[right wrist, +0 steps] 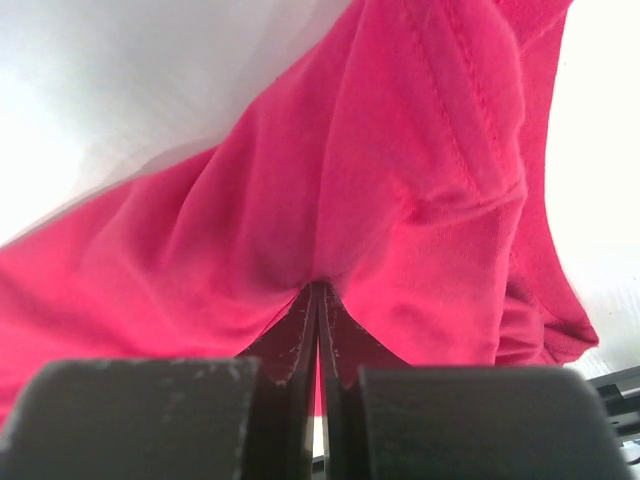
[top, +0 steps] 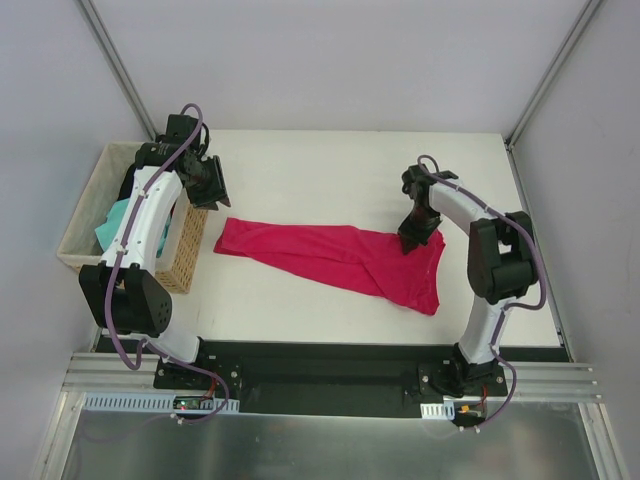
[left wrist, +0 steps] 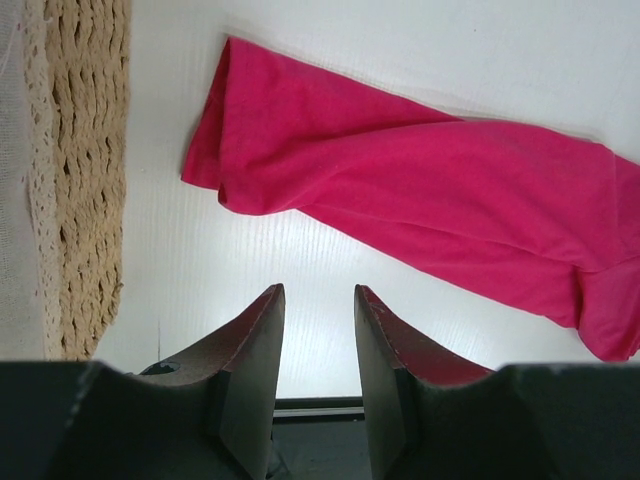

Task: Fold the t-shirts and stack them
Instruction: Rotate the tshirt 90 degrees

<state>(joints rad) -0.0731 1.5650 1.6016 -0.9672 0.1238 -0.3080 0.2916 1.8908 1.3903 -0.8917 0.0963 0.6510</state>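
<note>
The crimson t-shirt (top: 340,257) lies stretched out and rumpled across the middle of the table; it also shows in the left wrist view (left wrist: 420,190) and fills the right wrist view (right wrist: 380,190). My right gripper (top: 410,243) is shut on a fold of the crimson t-shirt at its right part (right wrist: 318,290). My left gripper (top: 213,185) is open and empty, above the table just beyond the shirt's left end (left wrist: 318,292). A mint-green t-shirt (top: 115,224) and a black one (top: 130,186) lie in the wicker basket (top: 185,255), partly hidden by my left arm.
The tan wicker basket stands at the table's left edge, its wall in the left wrist view (left wrist: 85,180). Grey walls and metal frame posts enclose the table. A black rail runs along the near edge (top: 320,365).
</note>
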